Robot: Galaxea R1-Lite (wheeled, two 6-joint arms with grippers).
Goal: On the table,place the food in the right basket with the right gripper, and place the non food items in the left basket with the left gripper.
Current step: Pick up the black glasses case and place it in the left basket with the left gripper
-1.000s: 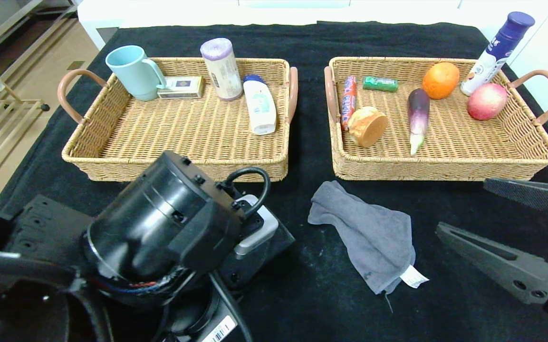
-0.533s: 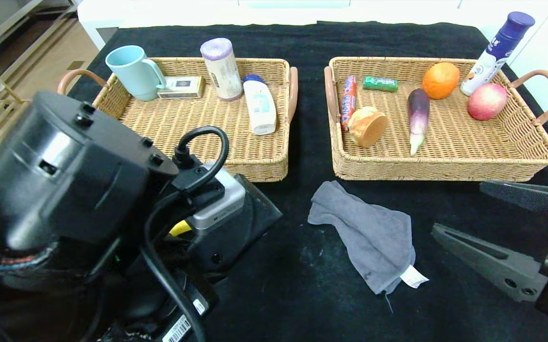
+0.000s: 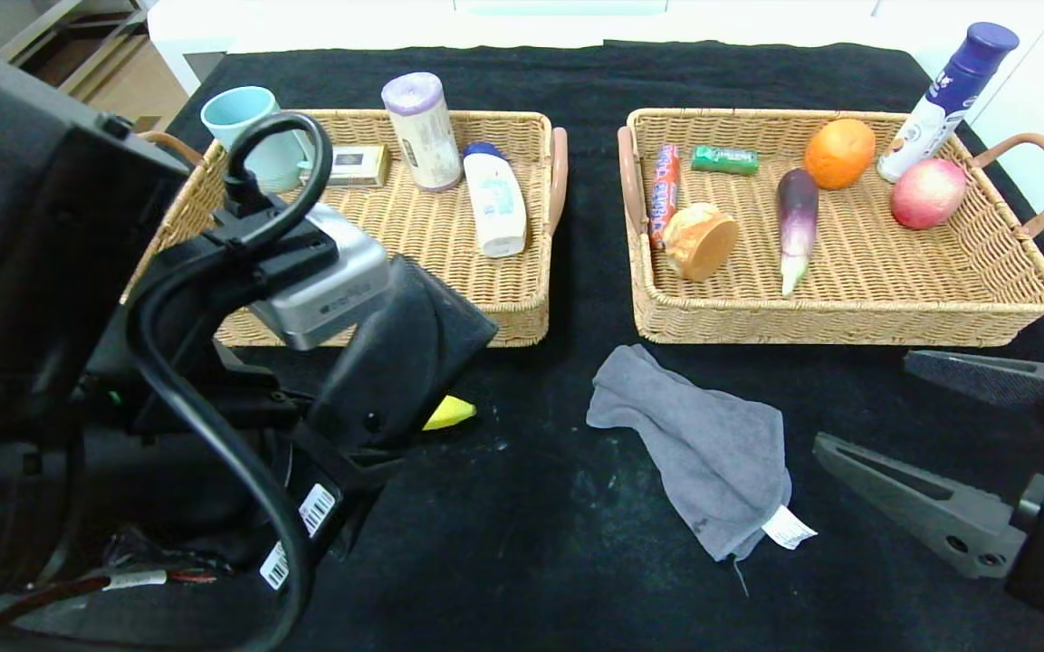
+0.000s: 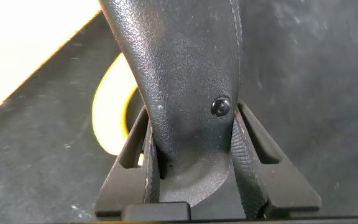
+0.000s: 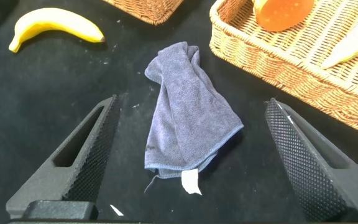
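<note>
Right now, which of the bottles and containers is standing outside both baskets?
None; the purple-capped white bottle leans inside the right basket, at its back right corner. The white shampoo bottle lies inside the left basket, and the purple-lidded canister stands inside it.

the bulky black left arm with its silver wrist camera has swung up and back toward the left wicker basket, uncovering the tip of a yellow banana on the black cloth; the open right gripper barely moved.
</note>
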